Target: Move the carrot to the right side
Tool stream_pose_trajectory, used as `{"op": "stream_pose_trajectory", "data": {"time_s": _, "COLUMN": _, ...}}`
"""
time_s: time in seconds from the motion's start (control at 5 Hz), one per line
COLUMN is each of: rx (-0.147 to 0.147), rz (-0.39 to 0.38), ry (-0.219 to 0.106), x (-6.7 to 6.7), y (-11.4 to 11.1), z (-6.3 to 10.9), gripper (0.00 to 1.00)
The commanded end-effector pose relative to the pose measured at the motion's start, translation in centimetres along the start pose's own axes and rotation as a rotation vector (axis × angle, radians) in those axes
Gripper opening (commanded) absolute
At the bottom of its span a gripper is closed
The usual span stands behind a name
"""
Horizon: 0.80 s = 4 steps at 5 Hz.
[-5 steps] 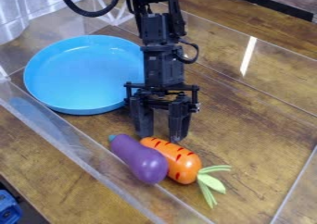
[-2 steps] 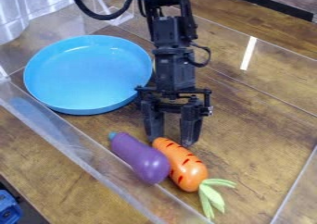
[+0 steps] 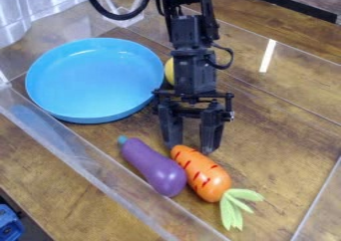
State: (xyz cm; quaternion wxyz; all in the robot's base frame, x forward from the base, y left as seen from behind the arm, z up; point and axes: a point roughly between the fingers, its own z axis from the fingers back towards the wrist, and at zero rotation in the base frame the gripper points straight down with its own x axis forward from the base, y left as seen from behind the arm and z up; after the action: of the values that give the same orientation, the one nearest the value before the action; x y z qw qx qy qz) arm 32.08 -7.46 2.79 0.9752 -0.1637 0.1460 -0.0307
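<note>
My fingers point(image 3: 192, 146) stand apart, tips down at the tabletop point(image 3: 284, 127), with no grip on the carrot that I can make out. The big blue bowl point(image 3: 91, 81) sits behind them, to the image's left. Just in front lies the carrot point(image 3: 200, 173), leaves toward the camera, the eggplant point(image 3: 154, 166) beside it. I judge the fingers are placed there to nudge or straddle its blunt end. The arm partly hides the lemon point(image 3: 170, 72) behind them; whether the tips touch the carrot, I can't tell.
</note>
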Motion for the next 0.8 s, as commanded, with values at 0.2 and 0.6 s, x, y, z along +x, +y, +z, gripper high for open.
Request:
{"op": "stream_pose_trajectory", "data": {"time_s": 0.2, "rx": 0.034, "rz": -0.044, "ry": -0.057, "x": 1.3, "y": -0.9, "z": 1.9, "gripper": 1.0}}
{"op": "stream_pose_trajectory", "data": {"time_s": 0.6, "rx": 0.061, "rz": -0.038, "ry": -0.073, "x": 2.3, "y": -0.6, "z": 2.1, "gripper": 1.0}}
